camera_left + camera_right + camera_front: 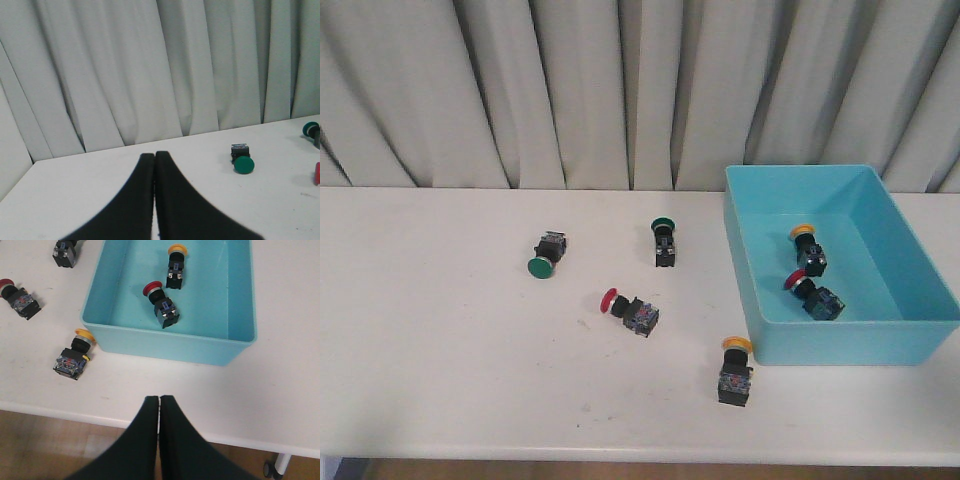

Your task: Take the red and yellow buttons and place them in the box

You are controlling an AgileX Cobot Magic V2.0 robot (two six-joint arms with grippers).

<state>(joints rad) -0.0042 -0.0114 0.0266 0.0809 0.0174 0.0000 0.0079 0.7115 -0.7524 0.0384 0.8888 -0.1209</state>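
The turquoise box [760,300] [165,342] stands at the right of the table, holding a yellow button [807,245] [176,265] and a red button [812,292] [161,304]. Outside it, a yellow button [735,372] [73,354] lies by its front left corner, and a red button [629,309] [17,297] lies mid-table. My right gripper [159,398] is shut and empty above the table's front edge, near the box. My left gripper [154,154] is shut and empty over the table's left part. Neither gripper shows in the front view.
Two green-capped switches lie on the table: one left of centre [546,255] [242,159], one nearer the box [664,240] [312,131]. Grey curtains [620,90] hang behind the table. Wooden floor [50,440] shows below the front edge.
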